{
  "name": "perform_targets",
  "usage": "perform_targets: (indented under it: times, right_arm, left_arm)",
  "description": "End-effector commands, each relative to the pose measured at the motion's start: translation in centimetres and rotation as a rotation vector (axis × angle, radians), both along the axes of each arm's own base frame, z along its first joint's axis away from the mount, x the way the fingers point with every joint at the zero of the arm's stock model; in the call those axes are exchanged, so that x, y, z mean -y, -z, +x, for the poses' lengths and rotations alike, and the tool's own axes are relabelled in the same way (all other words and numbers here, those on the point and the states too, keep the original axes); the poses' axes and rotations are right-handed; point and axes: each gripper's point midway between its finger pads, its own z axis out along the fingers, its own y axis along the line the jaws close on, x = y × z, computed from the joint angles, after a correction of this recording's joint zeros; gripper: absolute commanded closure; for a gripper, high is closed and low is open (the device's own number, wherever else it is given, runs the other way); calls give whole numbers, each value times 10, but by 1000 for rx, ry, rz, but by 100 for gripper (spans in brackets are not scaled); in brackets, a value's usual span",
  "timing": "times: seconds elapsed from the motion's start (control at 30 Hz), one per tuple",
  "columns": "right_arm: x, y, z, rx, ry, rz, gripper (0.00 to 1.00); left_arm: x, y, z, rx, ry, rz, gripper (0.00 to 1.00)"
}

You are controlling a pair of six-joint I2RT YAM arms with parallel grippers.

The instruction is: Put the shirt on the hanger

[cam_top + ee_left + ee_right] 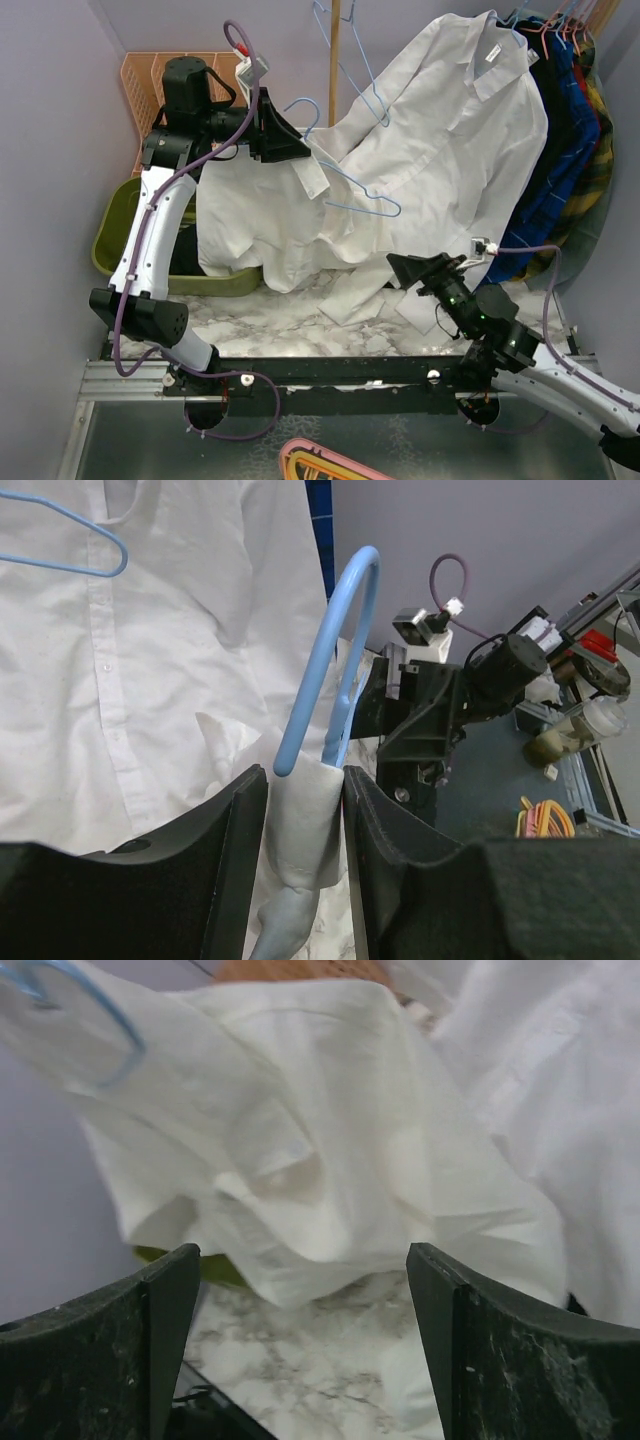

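The walls [50, 120] are plain pale lavender. The desk [270, 322] has a white marble pattern with grey veins, and a wooden pole [334, 60] stands upright behind it.

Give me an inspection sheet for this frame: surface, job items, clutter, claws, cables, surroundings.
Surface: marbled tabletop, partly under white cloth.
Job's things: shirt lifted off the table, bunched. Light-blue hanger lies against it, with its neck pinched inside the cloth.
Clutter: green tub, orange basket, spare hangers hung above.
Grippers: left claw shut on shirt and hanger neck. Right claw open, facing the shirt, holding nothing.
Cables: purple cable on the left arm, another on the right.
Surroundings: lavender walls, hung white shirt, dark and plaid clothes.
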Motion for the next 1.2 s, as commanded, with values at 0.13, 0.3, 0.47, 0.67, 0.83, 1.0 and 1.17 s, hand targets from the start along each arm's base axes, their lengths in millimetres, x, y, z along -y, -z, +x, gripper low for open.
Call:
perform_targets:
  times: [0.13,0.3,0.47,0.67,0.83,1.0,1.17]
  right_arm:
    - [-84,-85,-31,277,-442,82,29]
    - [-102,-78,13,310,-303,51,37]
    - [-110,-86,35,323,-230,44,38]
    - [-115,-60,62,225,-133,-17,40]
    - [-118,-40,71,158,-98,-30,53]
    - [-116,-22,72,102,-69,-37,66]
    - [-96,-7,71,61,9,-29,99]
  left_arm:
    - [-1,-18,-23,20,52,-48,100]
    - [-2,-19,-26,18,50,-59,100]
    - [-3,-15,-28,20,33,-54,100]
    - [-3,-11,-26,14,27,-50,100]
    - [-3,-12,-27,15,24,-50,100]
    - [-4,-12,-27,23,13,-46,100]
    - [-4,-17,-31,35,18,-46,100]
